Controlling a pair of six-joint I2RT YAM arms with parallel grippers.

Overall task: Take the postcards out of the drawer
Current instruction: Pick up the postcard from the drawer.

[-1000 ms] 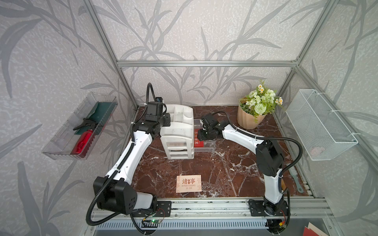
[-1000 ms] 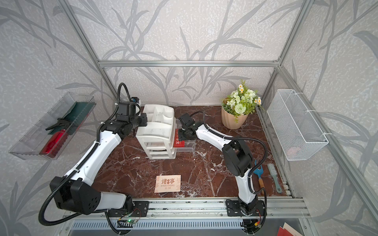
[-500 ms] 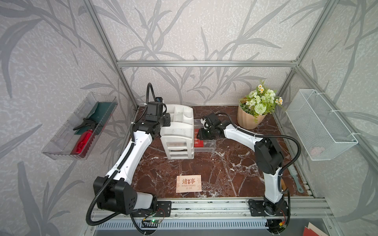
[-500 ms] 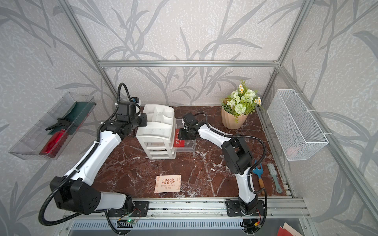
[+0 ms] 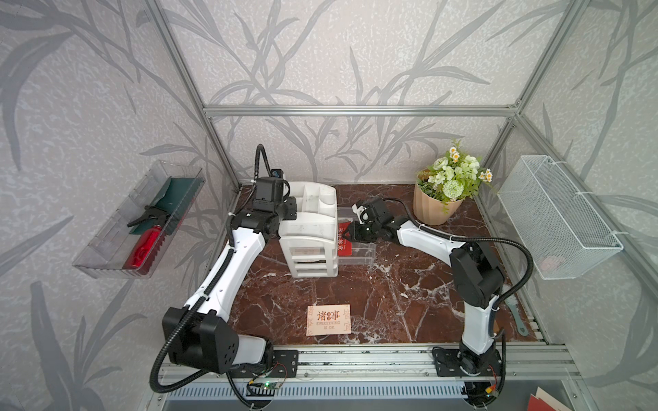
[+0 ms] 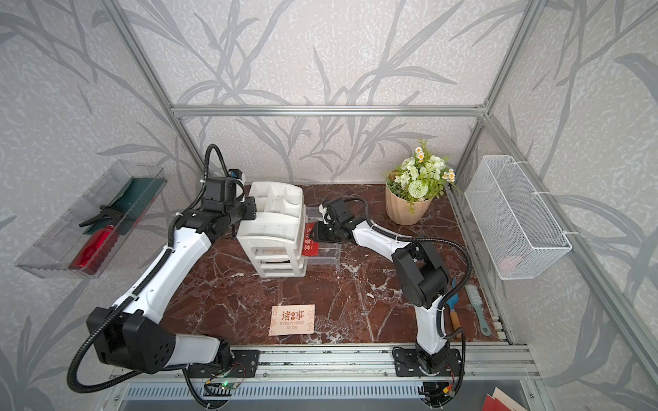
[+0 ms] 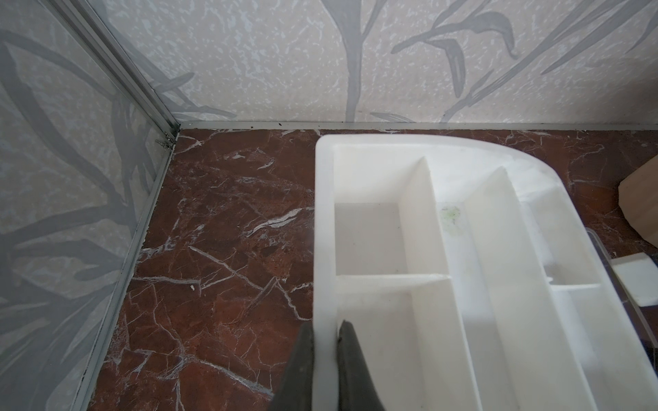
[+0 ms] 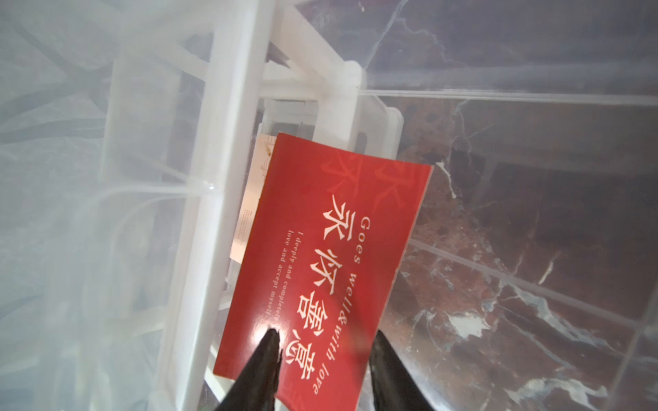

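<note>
Now the right fingers (image 8: 260, 370) stand apart over the near end of the red card (image 8: 331, 249). One tip is over its printed face and the other is at its long edge, so they are not clamped on it. Whether either tip touches the card cannot be told.

The red card lies in the clear drawer (image 5: 359, 254), which stands out from the white organizer (image 5: 313, 227) on the robot's right side. In both top views the card sits at the drawer's inner end, just beside the organizer. A pale card (image 8: 249, 199) peeks out from under the red card on the organizer side and is mostly hidden.

The left fingers (image 7: 299, 366) are clamped on the organizer's top rim, one outside the wall and one inside a compartment.

A peach card (image 5: 328, 319) lies flat and face up on the tabletop (image 5: 391, 302). It is near the front edge, between the two arm bases and well apart from the organizer.

A flower pot (image 5: 436, 210) stands at the back right. A wire basket (image 5: 555, 217) hangs on the right wall, and a brush (image 6: 477, 306) lies beside the right arm's base.
</note>
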